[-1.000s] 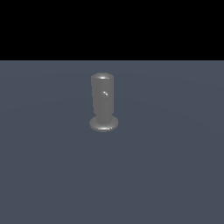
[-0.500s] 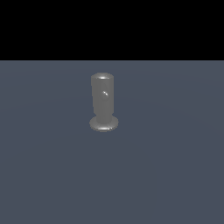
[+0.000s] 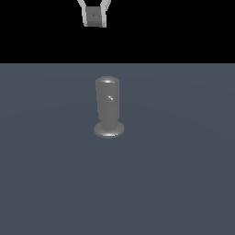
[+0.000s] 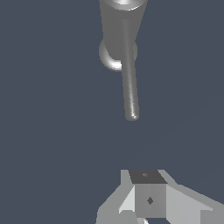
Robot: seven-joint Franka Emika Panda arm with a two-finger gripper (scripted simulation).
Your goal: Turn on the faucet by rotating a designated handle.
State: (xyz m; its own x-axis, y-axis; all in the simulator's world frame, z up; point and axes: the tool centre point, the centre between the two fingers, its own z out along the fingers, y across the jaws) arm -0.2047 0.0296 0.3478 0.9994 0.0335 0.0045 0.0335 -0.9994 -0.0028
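The claw (image 3: 94,18) is seen high above the faucet (image 3: 108,106), well apart from it and with nothing between its fingers. Whether its jaws are spread or closed cannot be told: only the tip shows at the upper edge of the exterior view, and the wrist view shows only blocky parts of it (image 4: 148,197).

The faucet stands upright on its disc base, below and ahead of the claw. The handle (image 4: 130,83) is seen in the wrist view as a thin straight rod projecting from near the cylinder's top, its free end pointing back toward the claw. In the exterior view the handle cannot be made out.

The step in hand is judged to be the approach. It would be done well if the claw were lowered to the rod's height and brought to its free end, where leverage is greatest. The push should then be made sideways, around the cylinder's axis, not downward.

The surface (image 3: 183,183) is a flat, uniform slate blue. Behind it, only black is shown.
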